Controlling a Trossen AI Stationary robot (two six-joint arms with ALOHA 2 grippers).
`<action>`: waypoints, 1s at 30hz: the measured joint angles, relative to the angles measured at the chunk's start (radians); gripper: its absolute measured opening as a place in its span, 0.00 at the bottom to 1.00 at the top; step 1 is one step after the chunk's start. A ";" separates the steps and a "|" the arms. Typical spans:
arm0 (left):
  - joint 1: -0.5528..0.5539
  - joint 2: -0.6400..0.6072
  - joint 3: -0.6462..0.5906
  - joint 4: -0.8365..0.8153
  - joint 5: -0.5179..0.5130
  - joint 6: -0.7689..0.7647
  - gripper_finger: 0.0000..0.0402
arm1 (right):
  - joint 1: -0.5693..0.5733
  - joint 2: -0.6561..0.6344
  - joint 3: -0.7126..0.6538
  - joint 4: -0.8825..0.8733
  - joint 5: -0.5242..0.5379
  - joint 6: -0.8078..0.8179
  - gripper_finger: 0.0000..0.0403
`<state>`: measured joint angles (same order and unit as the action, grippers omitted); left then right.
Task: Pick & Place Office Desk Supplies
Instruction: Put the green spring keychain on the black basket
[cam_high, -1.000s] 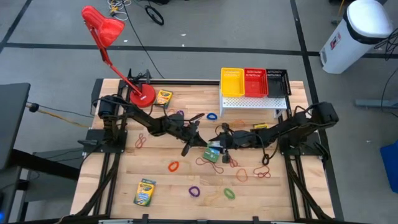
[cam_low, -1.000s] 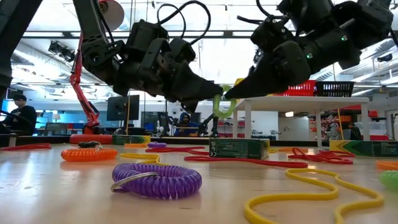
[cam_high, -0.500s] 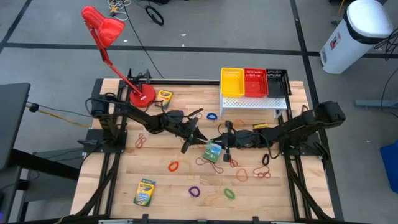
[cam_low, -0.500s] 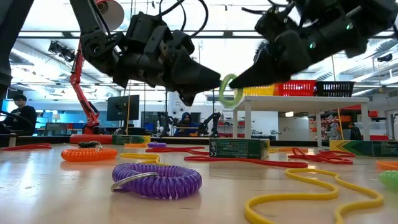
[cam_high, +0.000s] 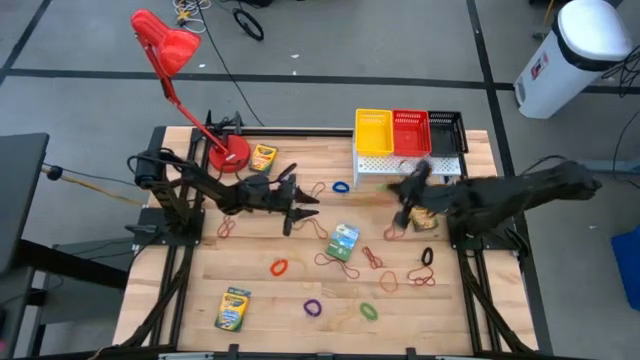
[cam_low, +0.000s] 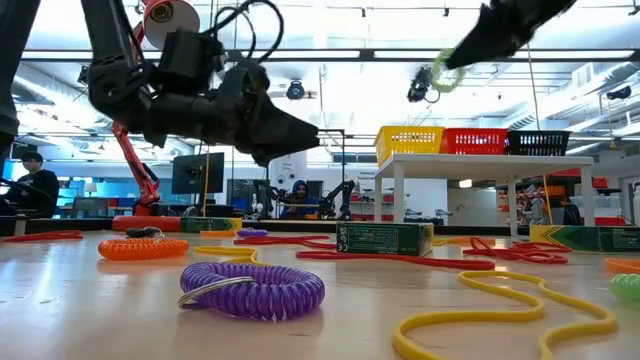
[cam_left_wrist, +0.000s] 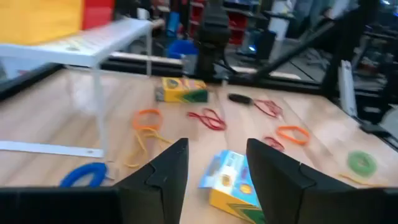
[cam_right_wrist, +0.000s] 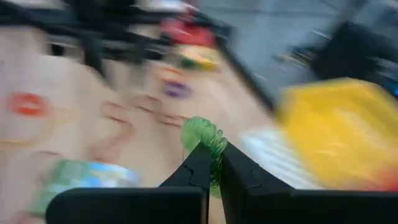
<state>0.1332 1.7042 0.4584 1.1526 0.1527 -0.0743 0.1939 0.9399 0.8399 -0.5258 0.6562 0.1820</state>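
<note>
Right pincer (cam_right_wrist: 210, 163) pinches green coiled loop (cam_right_wrist: 205, 138) near yellow mesh basket (cam_high: 373, 131); thin grip, fast swing could fling it short. Left pincer (cam_left_wrist: 217, 163) open, empty.

Table (cam_high: 260, 300): pale wood planks, matt. Baskets (cam_high: 409, 132): plastic mesh. Crayon box (cam_high: 232, 309): printed card. Purple coil (cam_low: 251, 289): glossy plastic.

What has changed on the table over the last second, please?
The left gripper let go of the green coil band and pulled back, open. The right gripper took it, shut on it, and lifted it up and to the right. The crayon boxes stayed put.
</note>
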 joint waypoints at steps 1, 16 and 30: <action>0.000 0.000 -0.015 0.028 -0.001 -0.006 0.40 | -0.020 -0.017 0.042 -0.087 0.039 0.022 0.04; -0.031 -0.001 -0.029 0.141 0.005 -0.056 0.36 | -0.698 -0.001 0.198 -0.553 0.155 0.016 0.04; -0.049 -0.001 -0.030 0.160 -0.014 -0.129 0.36 | -0.981 0.207 0.198 -0.445 0.020 -0.101 0.06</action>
<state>0.0839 1.7035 0.4286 1.3126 0.1383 -0.2035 -0.7874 1.1471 1.0383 -0.9711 0.6760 0.0810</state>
